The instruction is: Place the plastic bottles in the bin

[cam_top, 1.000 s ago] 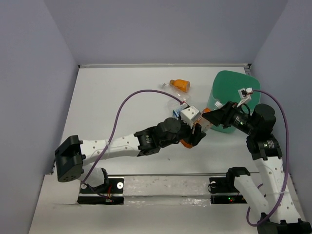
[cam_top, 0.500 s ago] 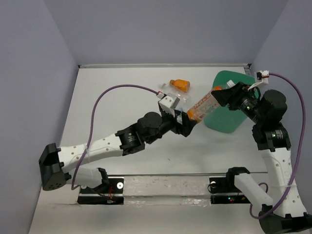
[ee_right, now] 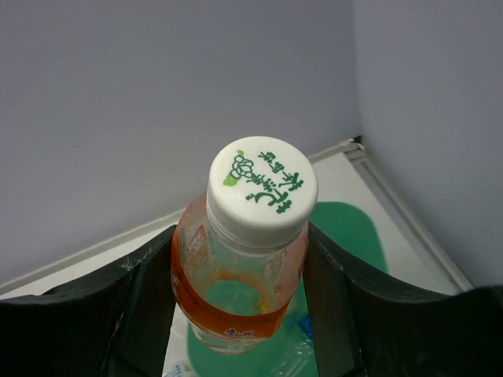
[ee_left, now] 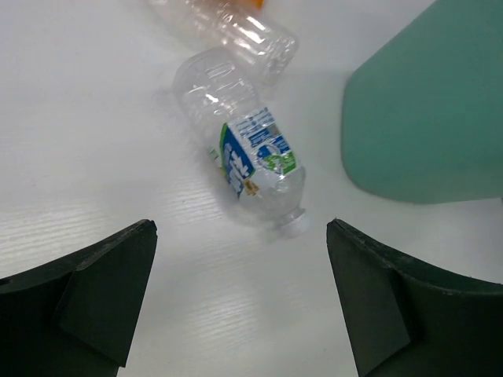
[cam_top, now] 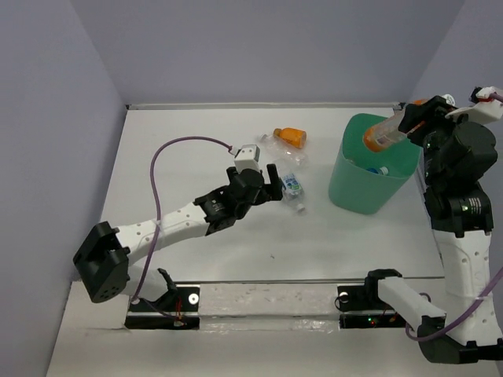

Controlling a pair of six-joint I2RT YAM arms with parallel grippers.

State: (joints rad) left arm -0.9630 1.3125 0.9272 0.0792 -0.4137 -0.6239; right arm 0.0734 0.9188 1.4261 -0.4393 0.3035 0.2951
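Above the mint-green bin, my right gripper is shut on an orange-labelled plastic bottle. In the right wrist view that bottle shows its white cap between the fingers of the right gripper, with the bin below. A bottle lies inside the bin. My left gripper is open, just left of a clear blue-labelled bottle lying on the table. In the left wrist view this bottle lies ahead of the open left gripper, cap toward it.
Another bottle, beside an orange one, lies farther back on the table, its clear body at the top of the left wrist view. The bin's wall stands to the right of the blue-labelled bottle. Grey walls enclose the table.
My left gripper let go of the orange-labelled bottle, opened wide and drew back left. My right arm carried that bottle up and right, over the bin.
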